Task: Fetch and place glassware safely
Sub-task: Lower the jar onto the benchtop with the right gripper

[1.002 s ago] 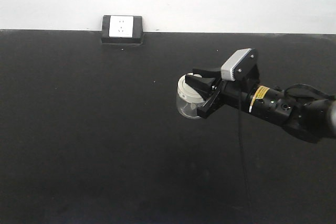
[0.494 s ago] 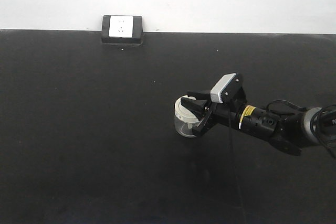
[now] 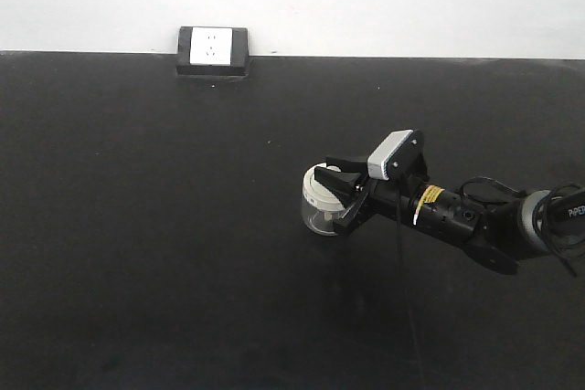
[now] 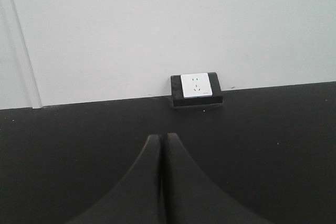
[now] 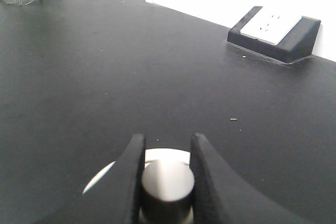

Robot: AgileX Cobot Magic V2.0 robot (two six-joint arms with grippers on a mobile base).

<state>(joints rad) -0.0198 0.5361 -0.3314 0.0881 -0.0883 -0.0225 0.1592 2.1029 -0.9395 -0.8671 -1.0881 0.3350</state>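
While you watch the front view, note the right gripper (image 3: pixel 345 196) closed on the round cream-white lid of the small clear glass jar (image 3: pixel 320 210), low on the black tabletop (image 3: pixel 146 226) right of centre; whether the base touches, you cannot tell. Lower slowly, keep the jar upright, and release only once you judge it seated, then draw back level so the fingers (image 3: pixel 335 180) do not drag the lid. White lettering near the arm's right end seems to begin "PIPER"; a yellow label is too small to read.

From the left wrist view, the left gripper (image 4: pixel 161 145) has its jaws pressed together on nothing, facing a white socket in a black housing (image 4: pixel 196 91).

From the right wrist view, both fingers (image 5: pixel 126 182) pinch the lid's central knob (image 5: pixel 167 187). No writing reads there.
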